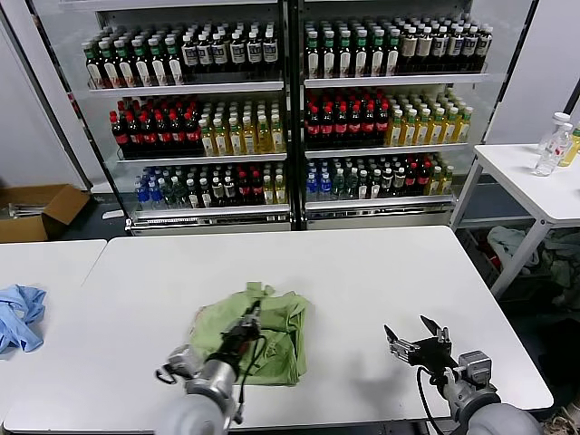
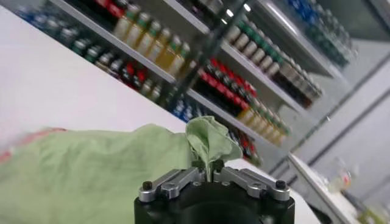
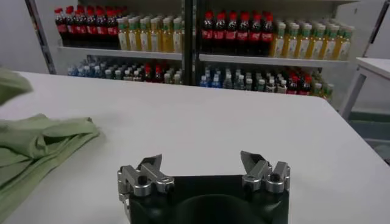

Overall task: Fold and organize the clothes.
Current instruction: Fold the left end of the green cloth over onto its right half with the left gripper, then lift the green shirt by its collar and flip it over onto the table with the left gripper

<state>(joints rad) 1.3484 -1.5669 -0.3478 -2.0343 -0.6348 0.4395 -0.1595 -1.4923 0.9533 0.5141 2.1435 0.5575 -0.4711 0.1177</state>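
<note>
The light green shirt (image 1: 263,335) lies bunched in a rough folded heap on the white table (image 1: 362,272), near its front middle. My left gripper (image 1: 246,323) is over the heap and shut on a fold of the shirt. In the left wrist view that fold (image 2: 207,141) rises pinched between the fingers of the left gripper (image 2: 208,172). My right gripper (image 1: 416,333) is open and empty above the table to the right of the shirt. In the right wrist view the right gripper (image 3: 202,165) has jaws wide apart, and the shirt (image 3: 36,146) lies off to its side.
A light blue garment (image 1: 20,315) lies on the neighbouring table at far left. Drink coolers full of bottles (image 1: 290,109) stand behind the table. A side table (image 1: 535,181) with bottles is at back right. A cardboard box (image 1: 36,210) sits on the floor at left.
</note>
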